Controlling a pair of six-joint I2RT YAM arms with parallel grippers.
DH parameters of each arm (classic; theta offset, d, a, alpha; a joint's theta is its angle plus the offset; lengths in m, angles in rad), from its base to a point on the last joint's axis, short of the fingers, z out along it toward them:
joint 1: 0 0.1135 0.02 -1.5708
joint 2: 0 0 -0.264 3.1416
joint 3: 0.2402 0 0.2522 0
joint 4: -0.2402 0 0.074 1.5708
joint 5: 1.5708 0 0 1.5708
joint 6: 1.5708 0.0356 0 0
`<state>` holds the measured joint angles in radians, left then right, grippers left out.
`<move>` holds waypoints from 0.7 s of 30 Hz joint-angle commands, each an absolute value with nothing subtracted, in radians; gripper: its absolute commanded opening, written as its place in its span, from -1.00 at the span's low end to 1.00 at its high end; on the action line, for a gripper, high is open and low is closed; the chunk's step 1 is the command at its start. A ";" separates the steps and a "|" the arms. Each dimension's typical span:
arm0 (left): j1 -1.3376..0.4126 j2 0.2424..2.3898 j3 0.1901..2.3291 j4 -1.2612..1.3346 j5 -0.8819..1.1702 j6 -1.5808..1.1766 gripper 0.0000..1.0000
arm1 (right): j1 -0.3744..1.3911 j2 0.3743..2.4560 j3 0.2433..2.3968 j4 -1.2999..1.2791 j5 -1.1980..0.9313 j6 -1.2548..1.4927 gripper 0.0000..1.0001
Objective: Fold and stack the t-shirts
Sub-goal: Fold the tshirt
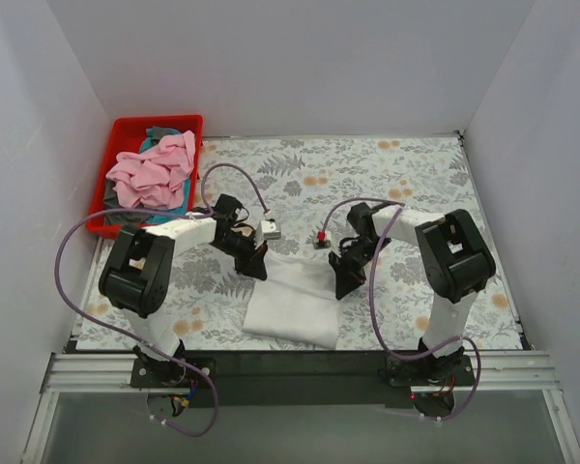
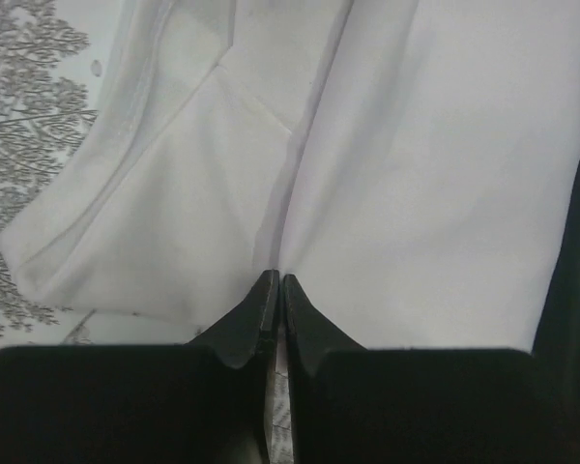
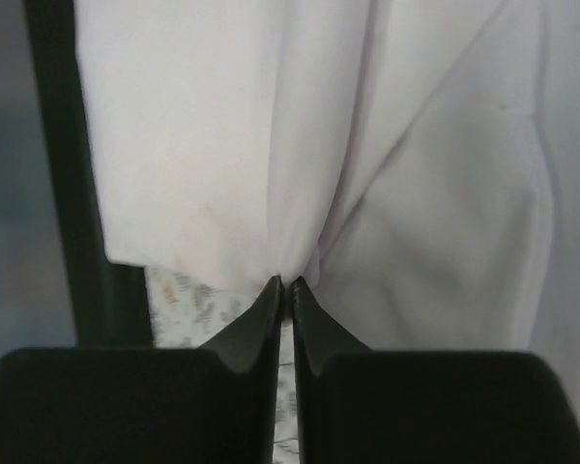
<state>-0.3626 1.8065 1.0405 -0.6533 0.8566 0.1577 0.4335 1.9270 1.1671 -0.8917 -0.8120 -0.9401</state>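
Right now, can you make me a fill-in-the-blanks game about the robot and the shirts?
___ grippers pinch the white t-shirt: the left gripper and the right gripper.
The pink t-shirt lies in the ___ bin.
That bin stands far back, to the ___ of the white t-shirt.
Missing words: two, red, left.
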 commanded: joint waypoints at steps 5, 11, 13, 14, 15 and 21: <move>-0.394 1.537 0.974 -0.699 0.934 0.120 -0.40 | 0.453 1.681 1.026 -0.867 -0.879 -0.763 0.17; -0.511 1.442 0.960 -0.580 0.910 0.106 -0.26 | 0.393 1.721 1.201 -0.844 -0.980 -0.591 -0.18; -0.553 1.453 0.939 -0.534 0.890 0.123 -0.26 | 0.391 1.765 1.222 -0.767 -1.025 -0.493 -0.42; -0.564 1.463 0.934 -0.510 0.888 0.141 -0.26 | 0.394 1.779 1.223 -0.732 -1.028 -0.388 -0.46; -0.575 1.476 0.933 -0.505 0.890 0.158 -0.26 | 0.394 1.793 1.223 -0.706 -1.041 -0.361 -0.49; -0.635 1.574 0.940 -0.462 0.887 0.209 -0.26 | 0.414 1.873 1.210 -0.496 -1.074 -0.105 -0.60</move>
